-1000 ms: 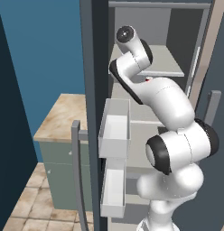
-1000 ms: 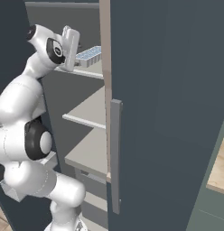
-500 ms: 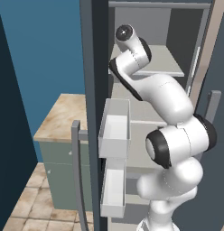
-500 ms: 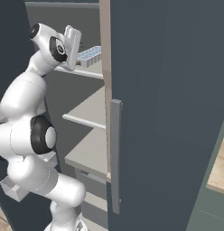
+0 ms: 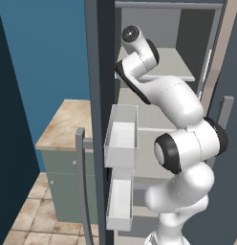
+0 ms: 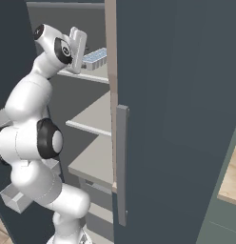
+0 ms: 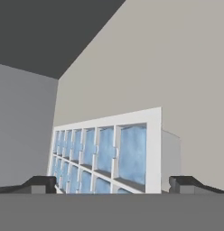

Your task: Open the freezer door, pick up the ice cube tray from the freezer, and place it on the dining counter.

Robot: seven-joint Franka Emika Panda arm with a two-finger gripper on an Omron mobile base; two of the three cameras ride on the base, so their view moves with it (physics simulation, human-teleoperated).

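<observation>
ice cube tray (image 7: 132, 153) — white, pale blue grid | freezer door (image 5: 99, 95) — slate-grey

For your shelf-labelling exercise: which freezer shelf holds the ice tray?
The top shelf: it alone carries the ice tray; the two shelves below it look bare.

The freezer door (image 5: 99, 95) stands swung open. The ice cube tray (image 7: 111, 155), white with pale blue cells, lies flat on an upper freezer (image 6: 91, 114) shelf.

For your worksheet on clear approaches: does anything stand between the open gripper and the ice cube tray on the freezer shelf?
Nothing visible does. In the hand view the gripper is open, with the ice cube tray right ahead between its fingertips, lying on the freezer shelf.
</observation>
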